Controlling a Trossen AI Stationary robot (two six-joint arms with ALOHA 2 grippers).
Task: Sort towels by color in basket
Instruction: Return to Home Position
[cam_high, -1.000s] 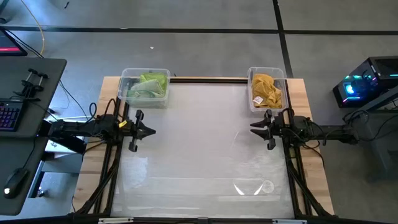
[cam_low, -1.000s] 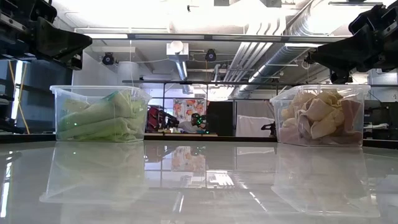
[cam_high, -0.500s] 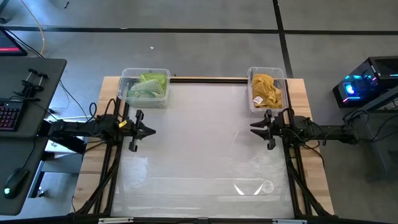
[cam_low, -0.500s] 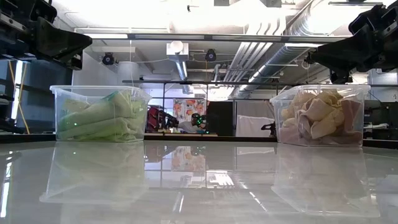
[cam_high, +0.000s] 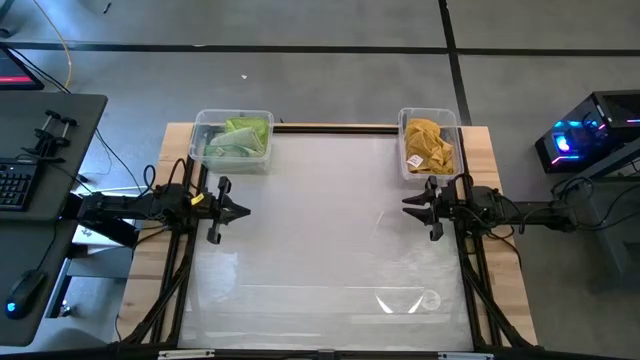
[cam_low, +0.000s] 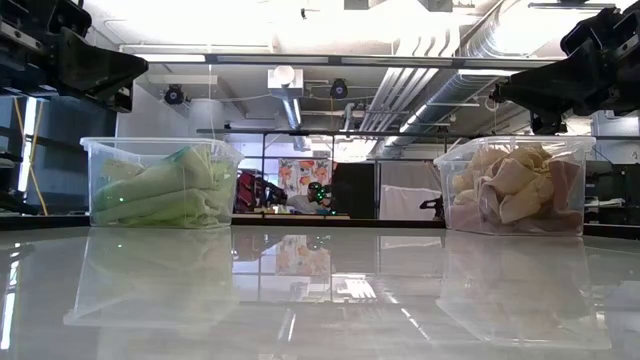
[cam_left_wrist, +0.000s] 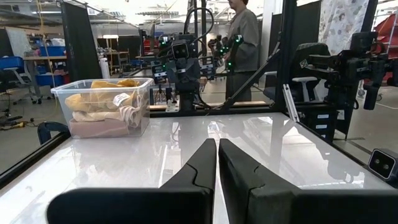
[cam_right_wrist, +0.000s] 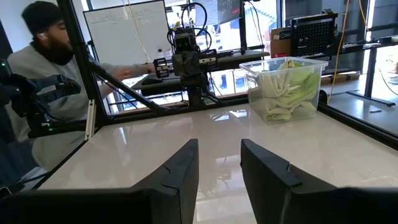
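The left end effector (cam_high: 240, 211) hovers over the left side of the surface (cam_high: 320, 250). Its dark, wedge-shaped fingers are pressed almost together and hold nothing. Opposite it, the right end effector (cam_high: 408, 208) hangs over the right side, its fingers parted by a modest gap and also empty.

Between them the surface is a glossy white sheet that mirrors the ceiling lights, with bare pale wood along both sides.

At its far edge stand two clear, thin-walled plastic bins, well apart. The left bin (cam_high: 198, 152) holds soft, loosely folded green towels (cam_high: 240, 136). The right bin (cam_high: 404, 158) holds crumpled yellow, tan and pink-brown towels (cam_high: 428, 146).

Beyond lie a grey floor (cam_high: 330, 80) and silver ceiling ducts (cam_low: 440, 60). A person in a grey top (cam_right_wrist: 50, 81) sits beside the rig.
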